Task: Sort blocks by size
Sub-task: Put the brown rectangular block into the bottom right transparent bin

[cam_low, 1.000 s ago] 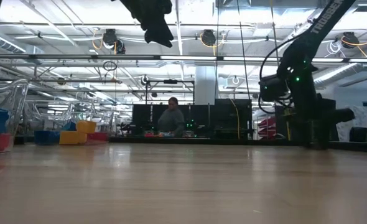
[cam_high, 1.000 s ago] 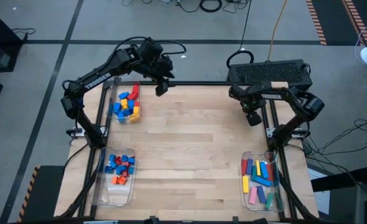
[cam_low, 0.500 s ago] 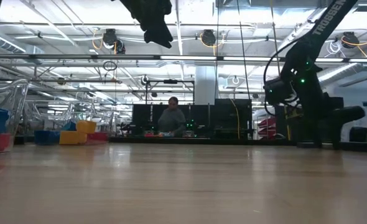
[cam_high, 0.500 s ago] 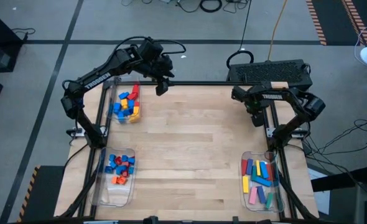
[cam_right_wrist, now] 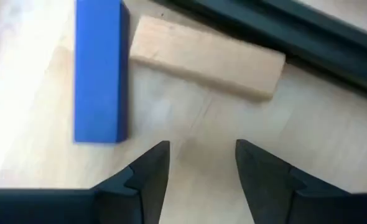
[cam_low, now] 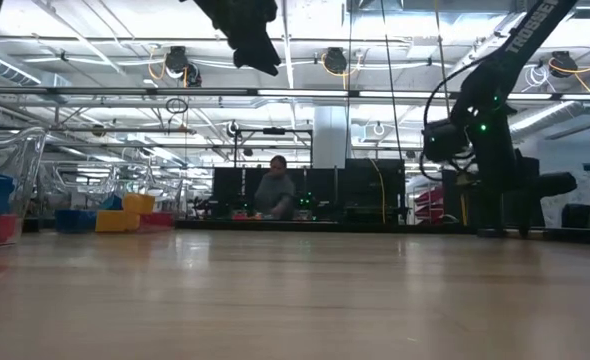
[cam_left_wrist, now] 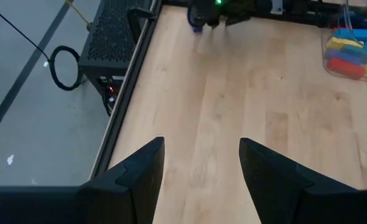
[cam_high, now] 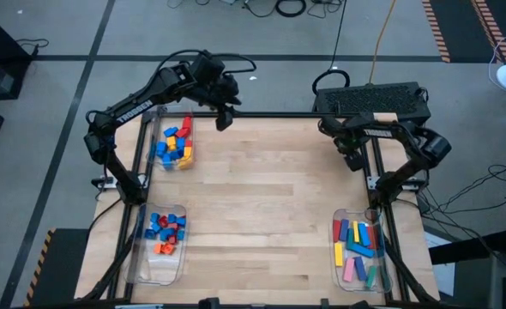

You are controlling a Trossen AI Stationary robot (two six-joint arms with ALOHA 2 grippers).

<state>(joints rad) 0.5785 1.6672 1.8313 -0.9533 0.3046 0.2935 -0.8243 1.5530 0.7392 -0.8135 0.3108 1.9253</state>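
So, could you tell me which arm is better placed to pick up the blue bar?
The right: its end effector is open low over the table beside the blue bar; the left end effector is across the table.

Three clear bins (cam_high: 361, 257) sit on the table (cam_high: 262, 197), each holding a heap of blocks (cam_high: 173, 142) too crowded to count exactly. One blue bar (cam_right_wrist: 99, 70) and one wooden strip (cam_right_wrist: 207, 57) lie outside them. Two arms (cam_high: 141, 103).
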